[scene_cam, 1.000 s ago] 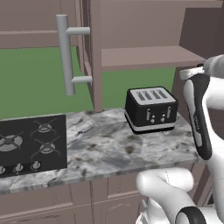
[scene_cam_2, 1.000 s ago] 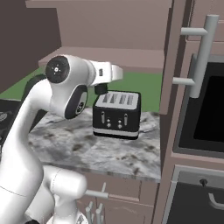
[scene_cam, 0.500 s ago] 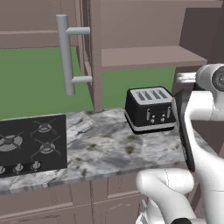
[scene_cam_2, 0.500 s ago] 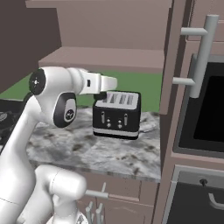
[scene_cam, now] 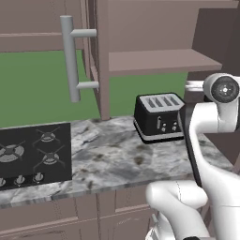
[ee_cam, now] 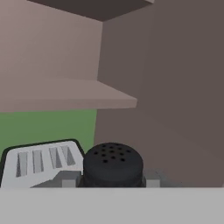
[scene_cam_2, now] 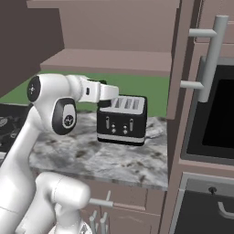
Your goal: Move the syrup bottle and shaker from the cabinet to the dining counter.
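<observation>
We are holding the shaker (ee_cam: 113,164) in the pincer (ee_cam: 112,180), whose jaws are set narrow against its two sides; the perforated black top is sitting between them at 6 o'clock of the hand view. We are carrying it in front of the toaster (scene_cam_2: 122,119), which is standing on the marbled tabletop (scene_cam: 117,157) beside the stove (scene_cam: 33,152). The syrup bottle and the dining counter are not appearing here.

Risks, as we judge them:
- The grip is taking the shaker low on a smooth round body; a fast swing could be letting it slip or tilt.
- The toaster is lying ahead and to the left of the hand; moving forward or left now could be striking it.
- The cabinet (scene_cam: 154,61) shelf edge is running at 10 o'clock of the hand view and a side wall at 2 o'clock; rising or turning toward either could be clipping the shaker.

Open room is lying outward, toward the tabletop's front edge, away from the shelf.
</observation>
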You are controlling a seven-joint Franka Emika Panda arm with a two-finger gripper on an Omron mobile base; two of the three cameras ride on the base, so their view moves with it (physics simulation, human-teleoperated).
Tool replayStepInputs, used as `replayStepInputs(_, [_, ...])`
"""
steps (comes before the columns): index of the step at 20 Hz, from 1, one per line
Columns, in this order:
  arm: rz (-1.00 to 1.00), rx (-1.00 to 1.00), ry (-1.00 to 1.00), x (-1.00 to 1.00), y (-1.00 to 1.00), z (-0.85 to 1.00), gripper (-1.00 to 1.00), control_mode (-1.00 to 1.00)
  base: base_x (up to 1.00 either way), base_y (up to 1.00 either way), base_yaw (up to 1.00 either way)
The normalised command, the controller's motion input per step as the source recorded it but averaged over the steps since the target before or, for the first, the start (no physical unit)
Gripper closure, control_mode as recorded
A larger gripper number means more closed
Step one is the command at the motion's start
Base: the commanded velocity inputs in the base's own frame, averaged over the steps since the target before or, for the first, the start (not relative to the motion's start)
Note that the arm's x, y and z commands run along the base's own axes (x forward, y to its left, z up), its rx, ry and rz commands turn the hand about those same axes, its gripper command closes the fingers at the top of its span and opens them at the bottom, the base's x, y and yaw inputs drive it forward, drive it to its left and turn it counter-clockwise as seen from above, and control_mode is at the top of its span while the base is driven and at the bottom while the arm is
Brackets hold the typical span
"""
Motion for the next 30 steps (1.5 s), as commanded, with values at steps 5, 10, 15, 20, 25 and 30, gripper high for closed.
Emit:
replayStepInputs(5, [0.00,0.00,0.00,0.00,0.00,-0.05,1.00,1.00,0.00,0.00,0.00])
replayStepInputs(10, [0.00,0.00,0.00,0.00,0.00,0.00,1.00,1.00,-0.17,0.02,0.01])
replayStepInputs(15, [0.00,0.00,0.00,0.00,0.00,0.00,1.00,1.00,-0.46,0.06,0.02])
replayStepInputs(20, [0.00,0.00,0.00,0.00,0.00,0.00,1.00,1.00,-0.39,0.09,0.01])
replayStepInputs(25, [0.00,0.00,0.00,0.00,0.00,0.00,1.00,1.00,0.00,0.03,0.00])
replayStepInputs(30, [0.00,0.00,0.00,0.00,0.00,0.00,1.00,1.00,-0.31,0.09,-0.07])
